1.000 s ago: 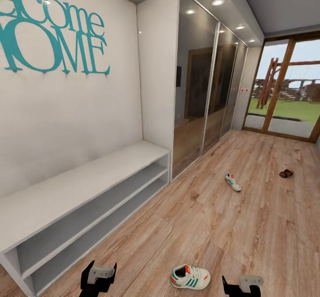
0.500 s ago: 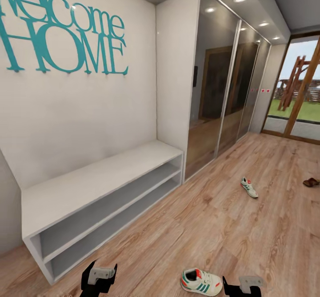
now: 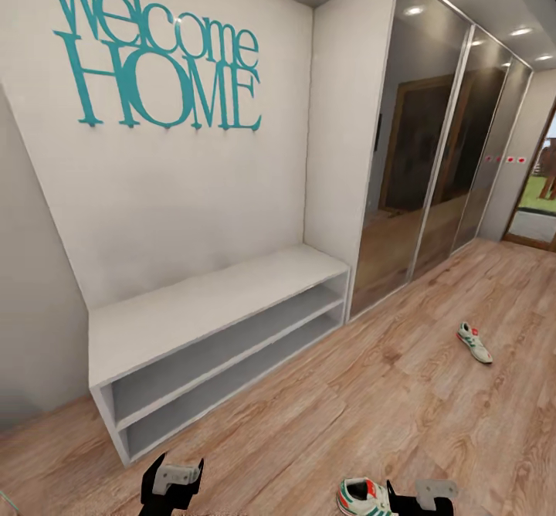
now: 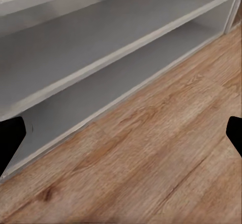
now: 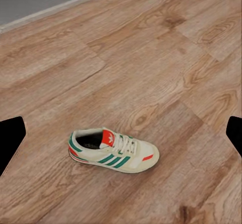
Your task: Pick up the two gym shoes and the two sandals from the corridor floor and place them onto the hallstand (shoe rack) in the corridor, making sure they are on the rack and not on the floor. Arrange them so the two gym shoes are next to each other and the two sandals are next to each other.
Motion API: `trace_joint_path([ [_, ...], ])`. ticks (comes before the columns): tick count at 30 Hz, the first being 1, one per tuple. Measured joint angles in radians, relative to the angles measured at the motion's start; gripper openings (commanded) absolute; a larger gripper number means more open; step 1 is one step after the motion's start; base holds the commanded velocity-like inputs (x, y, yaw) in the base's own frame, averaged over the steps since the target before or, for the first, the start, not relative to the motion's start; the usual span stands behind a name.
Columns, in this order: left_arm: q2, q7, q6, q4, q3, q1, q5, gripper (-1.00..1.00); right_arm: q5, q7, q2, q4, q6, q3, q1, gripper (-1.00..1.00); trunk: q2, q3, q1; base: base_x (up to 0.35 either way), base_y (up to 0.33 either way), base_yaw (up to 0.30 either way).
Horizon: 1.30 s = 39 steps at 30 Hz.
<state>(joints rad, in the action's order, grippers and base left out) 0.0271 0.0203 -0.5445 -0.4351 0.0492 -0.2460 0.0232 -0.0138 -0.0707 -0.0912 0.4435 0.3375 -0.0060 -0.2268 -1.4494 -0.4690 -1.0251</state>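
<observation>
One gym shoe [image 3: 361,496], cream-white with green stripes, lies on the corridor floor [image 3: 371,400] just left of my right gripper [image 3: 421,497]. The right wrist view shows this gym shoe [image 5: 113,151] on its sole, some way beyond the open right gripper [image 5: 121,138], whose dark fingertips [image 5: 10,138] stand wide apart. The second gym shoe [image 3: 474,342] lies farther off at the right. The pale grey hallstand [image 3: 208,303] stands against the wall with bare top and shelves. My left gripper [image 3: 171,485] is open, facing the hallstand's lower shelves [image 4: 101,48]. The sandals are out of view.
A mirrored sliding wardrobe [image 3: 432,161] runs along the wall past the hallstand. Teal "Welcome HOME" lettering [image 3: 162,68] hangs above the hallstand. A glazed door [image 3: 540,199] shows at the far right. Wood floor stretches between the rack and the shoes.
The head camera has turned left, so everything slides right in the picture. The brown sandal has passed out at the right edge. Both grippers keep their places; nothing on the floor has moved.
</observation>
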Motion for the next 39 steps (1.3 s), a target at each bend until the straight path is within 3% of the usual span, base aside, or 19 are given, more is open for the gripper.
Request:
trace_joint_path([
  [27, 0.000, 0.000, 0.000, 0.000, 0.001, 0.001, 0.000, 1.00, 0.000, -0.002, 0.000, 0.000, 0.001, 0.000, 0.000, 1.00, 0.000, 0.000, 0.000, 0.000, 0.000, 0.281],
  [39, 0.000, 0.000, 0.000, 0.000, 0.002, 0.001, 0.000, 1.00, 0.000, -0.002, 0.001, 0.001, 0.001, 0.000, 0.000, 1.00, 0.000, 0.000, 0.000, 0.000, 0.000, 0.090],
])
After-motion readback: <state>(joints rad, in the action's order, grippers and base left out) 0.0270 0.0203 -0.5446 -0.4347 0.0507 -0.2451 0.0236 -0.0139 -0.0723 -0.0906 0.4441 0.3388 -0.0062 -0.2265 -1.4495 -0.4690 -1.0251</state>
